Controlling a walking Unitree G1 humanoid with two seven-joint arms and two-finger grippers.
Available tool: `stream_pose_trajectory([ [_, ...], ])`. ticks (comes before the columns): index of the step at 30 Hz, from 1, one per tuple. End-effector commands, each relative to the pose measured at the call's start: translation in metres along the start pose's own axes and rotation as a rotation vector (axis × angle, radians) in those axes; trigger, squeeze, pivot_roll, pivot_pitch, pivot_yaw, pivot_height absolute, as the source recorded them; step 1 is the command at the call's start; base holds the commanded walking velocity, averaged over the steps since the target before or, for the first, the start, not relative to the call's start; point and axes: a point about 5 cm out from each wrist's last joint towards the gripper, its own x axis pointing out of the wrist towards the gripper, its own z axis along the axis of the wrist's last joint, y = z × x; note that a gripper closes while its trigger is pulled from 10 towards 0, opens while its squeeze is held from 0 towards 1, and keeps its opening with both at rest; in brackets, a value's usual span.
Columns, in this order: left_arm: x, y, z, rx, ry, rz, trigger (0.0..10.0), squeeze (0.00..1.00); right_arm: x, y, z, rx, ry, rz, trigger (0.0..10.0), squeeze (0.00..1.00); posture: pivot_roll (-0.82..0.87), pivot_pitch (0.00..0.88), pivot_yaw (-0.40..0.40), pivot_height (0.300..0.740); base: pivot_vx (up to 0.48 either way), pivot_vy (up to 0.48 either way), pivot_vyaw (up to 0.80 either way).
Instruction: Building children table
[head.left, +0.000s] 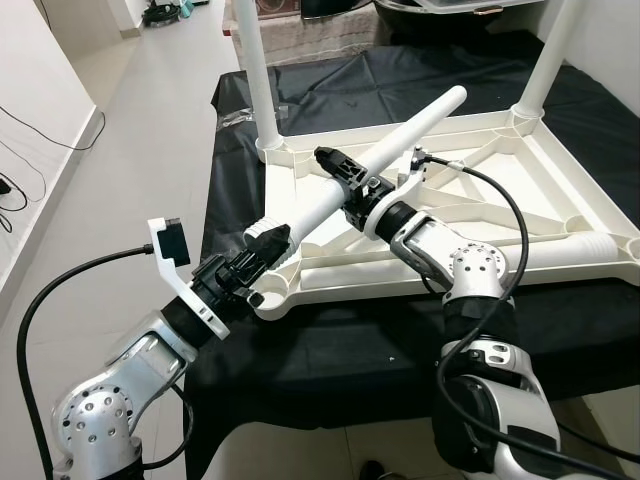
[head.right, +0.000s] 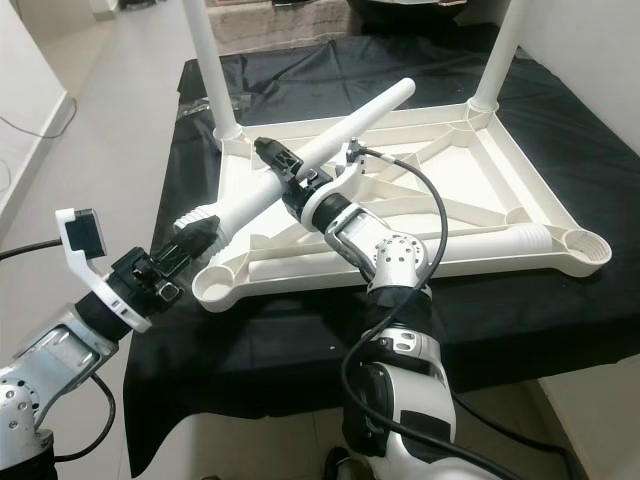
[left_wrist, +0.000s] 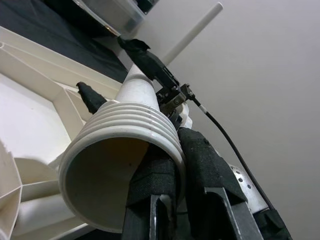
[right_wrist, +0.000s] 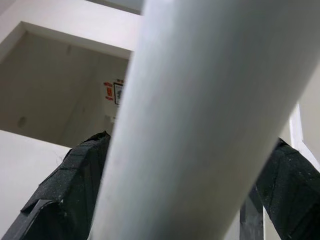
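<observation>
While the white tabletop (head.left: 560, 200) lies upside down on a black cloth (head.left: 330, 350), two legs already standing in its far corners, a third leg (head.left: 370, 165) is held slanting above its near-left part. On the left, the left gripper (head.left: 268, 240) pinches the ribbed rim of the leg's lower end: in the left wrist view one finger (left_wrist: 155, 185) sits inside the hollow mouth and the other outside. Just beside it is the open near-left socket (head.left: 272, 290). Further right, the right gripper (head.left: 345, 172) is clamped round the leg's middle, a finger (right_wrist: 65, 195) on each side.

The rim pinch looks shallow; if the arms swing the leg upright out of step, the ribbed end may well twist free or land beside the socket, and a skewed entry could jam the ribs.

The standing legs are cut off at the top edge. The right wrist view is mostly blurred leg, so how firmly it is clamped is hard to judge.
</observation>
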Motion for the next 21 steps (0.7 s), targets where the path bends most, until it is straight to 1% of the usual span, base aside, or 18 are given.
stream_pose_trajectory([
  [1, -0.002, -0.008, -0.005, -0.018, 0.006, -0.033, 10.0, 0.0, 0.003, 0.003, -0.004, 0.052, 0.02, 0.034, 10.0, 0.0, 0.01, 0.156, 0.003, 0.74, 0.0, 0.0, 0.0],
  [4, -0.006, -0.009, -0.011, -0.036, 0.02, -0.017, 10.0, 0.0, 0.003, 0.006, -0.005, 0.077, 0.052, 0.077, 10.0, 0.0, 0.01, 0.158, -0.001, 0.74, 0.0, 0.0, 0.0],
  [6, -0.006, -0.009, -0.011, -0.036, 0.02, -0.017, 10.0, 0.0, 0.003, 0.006, -0.005, 0.077, 0.052, 0.077, 10.0, 0.0, 0.01, 0.158, -0.001, 0.74, 0.0, 0.0, 0.0],
  [8, -0.01, -0.01, -0.015, -0.05, 0.027, -0.005, 10.0, 0.0, 0.002, 0.009, -0.006, 0.1, 0.088, 0.122, 10.0, 0.0, 0.01, 0.162, -0.003, 0.74, 0.0, 0.0, 0.0],
  [11, -0.012, -0.01, -0.017, -0.053, 0.033, 0.001, 10.0, 0.0, 0.001, 0.011, -0.007, 0.11, 0.113, 0.143, 10.0, 0.0, 0.01, 0.162, -0.003, 0.74, 0.0, 0.0, 0.0],
  [12, -0.013, -0.011, -0.018, -0.055, 0.041, 0.0, 10.0, 0.0, -0.001, 0.012, -0.01, 0.116, 0.143, 0.161, 10.0, 0.0, 0.01, 0.162, -0.003, 0.74, 0.0, 0.0, 0.0],
  [13, -0.013, -0.011, -0.018, -0.055, 0.041, 0.0, 10.0, 0.0, -0.001, 0.012, -0.01, 0.116, 0.143, 0.161, 10.0, 0.0, 0.01, 0.162, -0.003, 0.74, 0.0, 0.0, 0.0],
  [14, -0.013, -0.011, -0.018, -0.057, 0.046, 0.004, 10.0, 0.0, -0.002, 0.014, -0.013, 0.121, 0.175, 0.184, 10.0, 0.0, 0.01, 0.163, -0.005, 0.74, 0.0, 0.0, 0.0],
  [16, -0.013, -0.01, -0.019, -0.059, 0.054, 0.005, 10.0, 0.0, -0.004, 0.013, -0.019, 0.123, 0.213, 0.187, 10.0, 0.0, 0.01, 0.163, -0.005, 0.74, 0.0, 0.0, 0.0],
  [21, -0.011, -0.011, -0.02, -0.061, 0.063, 0.001, 10.0, 0.0, -0.003, 0.01, -0.022, 0.129, 0.224, 0.171, 10.0, 0.0, 0.01, 0.164, -0.004, 0.74, 0.0, 0.0, 0.0],
])
